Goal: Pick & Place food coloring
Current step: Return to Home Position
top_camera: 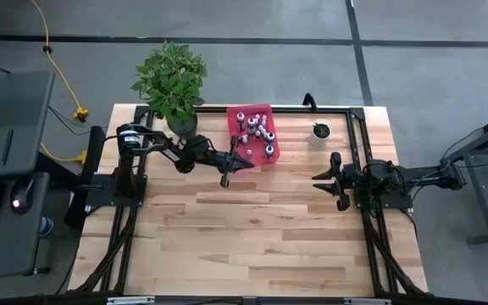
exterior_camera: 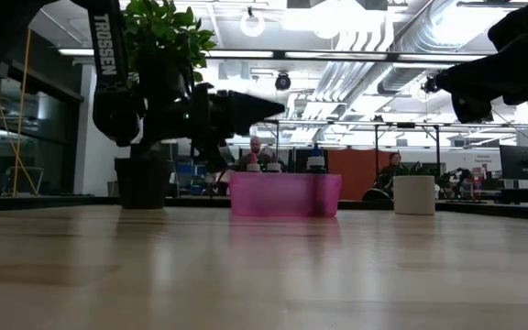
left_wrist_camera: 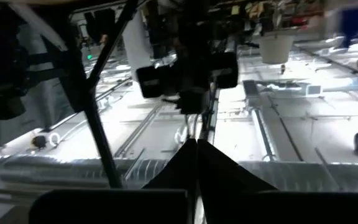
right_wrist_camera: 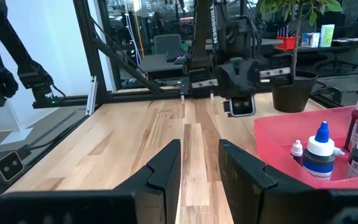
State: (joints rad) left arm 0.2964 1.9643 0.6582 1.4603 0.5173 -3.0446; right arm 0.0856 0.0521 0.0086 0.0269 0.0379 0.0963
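Note:
The food coloring [top_camera: 259, 129] is several small white-capped bottles standing in a pink tray [top_camera: 252, 110] at the table's far middle. The right wrist view shows a few of the bottles [right_wrist_camera: 321, 152] up close. My left gripper [top_camera: 246, 163] is shut with nothing between its fingers [left_wrist_camera: 196, 155]. It hangs above the table by the tray's near left corner, pointing about level toward the table's right [exterior_camera: 278, 108]. My right gripper [right_wrist_camera: 201, 162] waits open at the table's right side [top_camera: 324, 178], facing left.
A large potted plant [top_camera: 172, 80] stands at the far left behind my left arm. A small white pot [top_camera: 319, 134] with a green plant sits right of the tray. Bare wood [top_camera: 252, 237] fills the table's near half. A black frame [top_camera: 358, 135] runs along the edges.

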